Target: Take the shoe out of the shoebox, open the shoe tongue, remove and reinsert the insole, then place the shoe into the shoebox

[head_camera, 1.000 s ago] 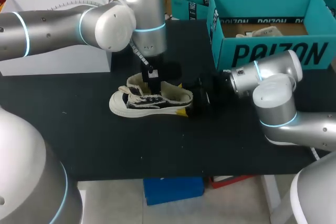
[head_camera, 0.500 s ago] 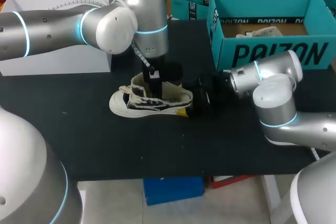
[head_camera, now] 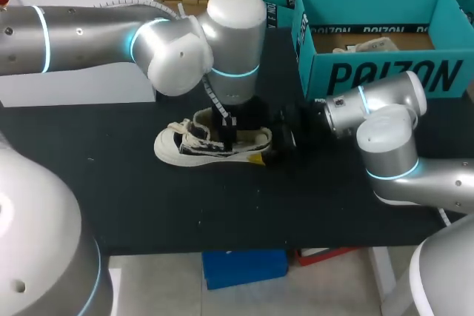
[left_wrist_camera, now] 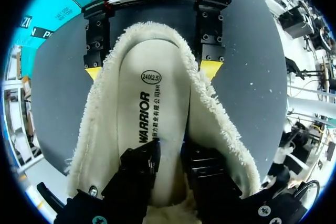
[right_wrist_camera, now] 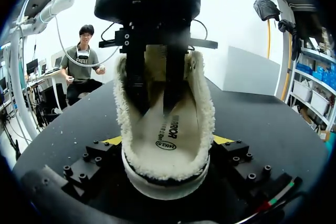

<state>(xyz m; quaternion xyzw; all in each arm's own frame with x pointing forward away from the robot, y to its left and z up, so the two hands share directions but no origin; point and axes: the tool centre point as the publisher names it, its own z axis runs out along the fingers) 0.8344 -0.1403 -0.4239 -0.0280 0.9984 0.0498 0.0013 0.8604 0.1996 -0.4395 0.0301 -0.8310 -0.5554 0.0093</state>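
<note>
Bench (head_camera: 148,212): black matte top, flat, with a few pale specks scattered over the near half.

White box (head_camera: 74,90): rectangular, plain-sided, standing at the bench's far left corner; its front face is upright and runs along the far edge. Only partly in view.

Teal carton (head_camera: 281,12): open-topped, dark print on its side, at the right of the far edge; whether it rests on the bench cannot be told.

My left arm (head_camera: 89,31) and right arm (head_camera: 389,146): chunky silver tubes, cyan glow rings; right gripper (left_wrist_camera: 152,70) black, screw-studded, yellow-tipped.
</note>
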